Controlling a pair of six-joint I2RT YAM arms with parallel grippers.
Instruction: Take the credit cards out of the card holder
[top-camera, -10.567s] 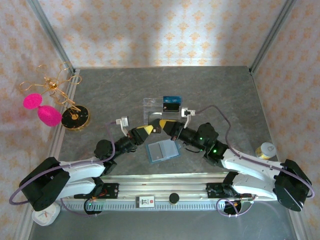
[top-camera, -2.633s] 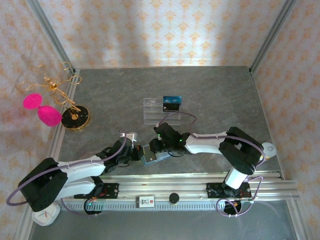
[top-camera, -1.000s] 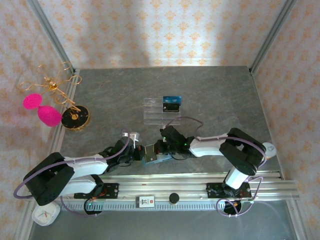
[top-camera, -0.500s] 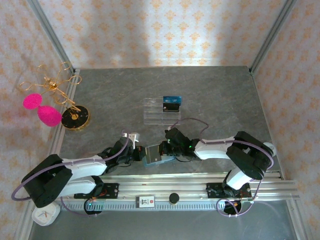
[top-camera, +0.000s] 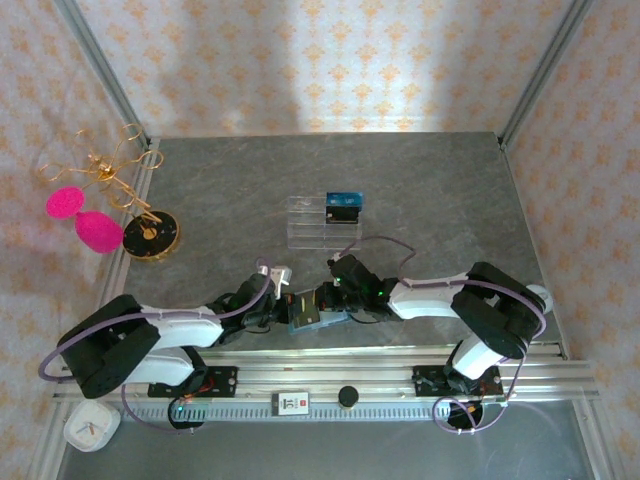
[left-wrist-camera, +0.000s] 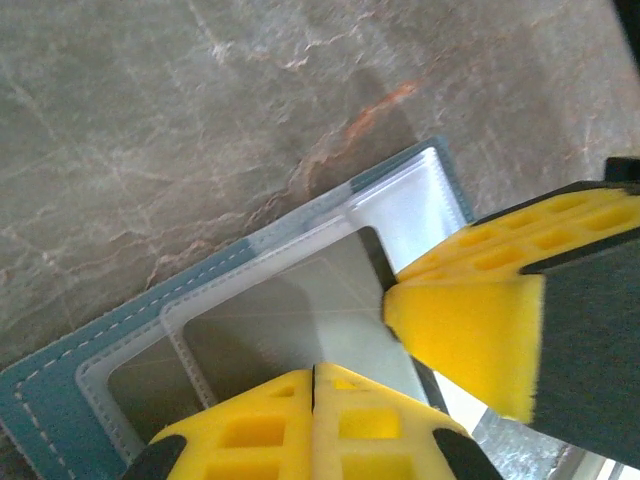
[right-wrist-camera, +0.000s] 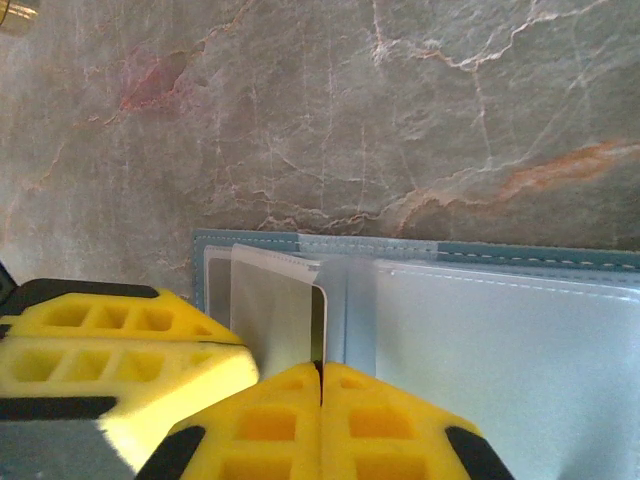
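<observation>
Left pincer (left-wrist-camera: 313, 375) is clenched, its yellow pads meeting along a closed seam with nothing visible between them. Its tips are over the face of a grey credit card (left-wrist-camera: 285, 320), which sits in a clear pocket of the card holder (left-wrist-camera: 45, 400). Right pincer (right-wrist-camera: 320, 368) is also clenched with nothing between its pads. Its tips are at one long edge of the card, just beside the left pincer's fingers. The card holder lies open and flat on the surface (top-camera: 440, 190), close to the rail (top-camera: 350, 362) at the near edge, between the two arms. Its teal stitched border is exposed on the far side, with bare surface beyond it. A clear acrylic stand (top-camera: 310, 225) stands well apart toward the back. A gold ornament stand (top-camera: 150, 235) sits at the left edge.
</observation>
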